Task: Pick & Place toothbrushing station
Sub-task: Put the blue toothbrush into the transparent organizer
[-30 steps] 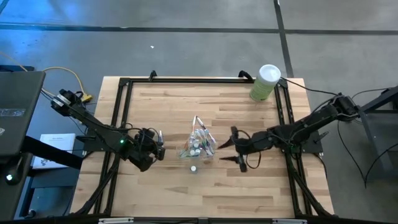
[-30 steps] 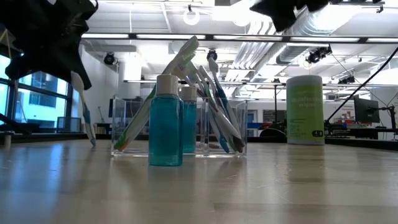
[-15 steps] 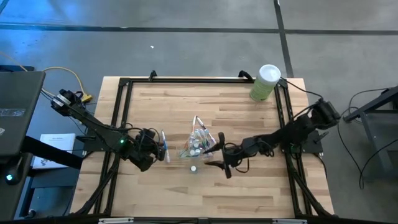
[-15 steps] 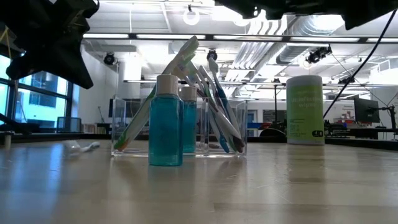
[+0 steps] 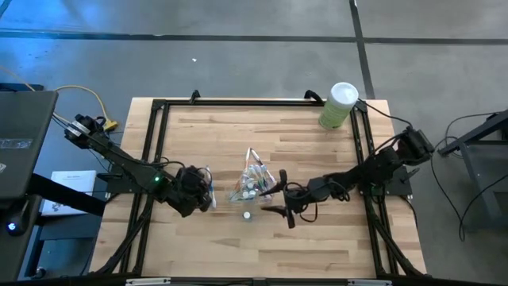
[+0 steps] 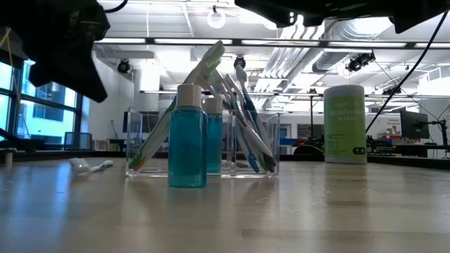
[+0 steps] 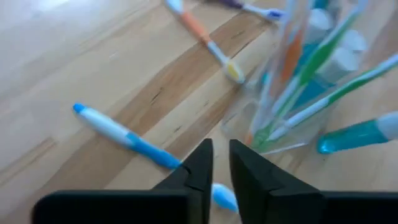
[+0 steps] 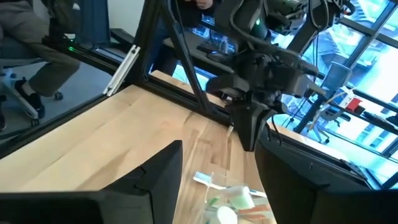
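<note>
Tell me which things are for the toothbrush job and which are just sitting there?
For the job:
clear holder
toothbrushes in it
blue toothbrush on the table
orange toothbrush on the table
blue bottles

Just sitting there:
green canister
</note>
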